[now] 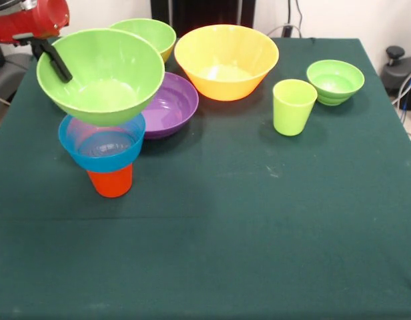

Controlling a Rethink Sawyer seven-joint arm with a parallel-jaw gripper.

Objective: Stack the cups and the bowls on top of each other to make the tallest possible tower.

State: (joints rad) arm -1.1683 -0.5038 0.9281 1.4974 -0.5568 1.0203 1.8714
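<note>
Here the tower (pixel 104 133) stands toward the table's (pixel 259 233) left side in the front view: an orange cup (pixel 111 181) at the bottom, a blue bowl (pixel 102 147) seated in its mouth, and a large lime green bowl (pixel 101 75) held in the air above that, tilted rather than level. The gripper (pixel 53 60) reaches in from the upper left, its dark finger (pixel 55 61) lying over the green bowl's rim; the claw is pinching that rim.

Everything else is placed relative to the tower. The purple bowl (pixel 169 105) lies just beside it on the right, partly hidden behind the green bowl. Another green bowl (pixel 149 33) sits behind the tower. The big yellow bowl (pixel 226 61) is farther right, then the lime green cup (pixel 293 107), with a small green bowl (pixel 335 81) beyond it, well apart from the stack.

These pieces look like thin glossy plastic (light, stiff, slippery), so the funnel-shaped stack is probably top-heavy and easily nudged over. The yellow bowl seems the likely next piece; its thin rim is the sensible place to grip, pinched from above.
</note>
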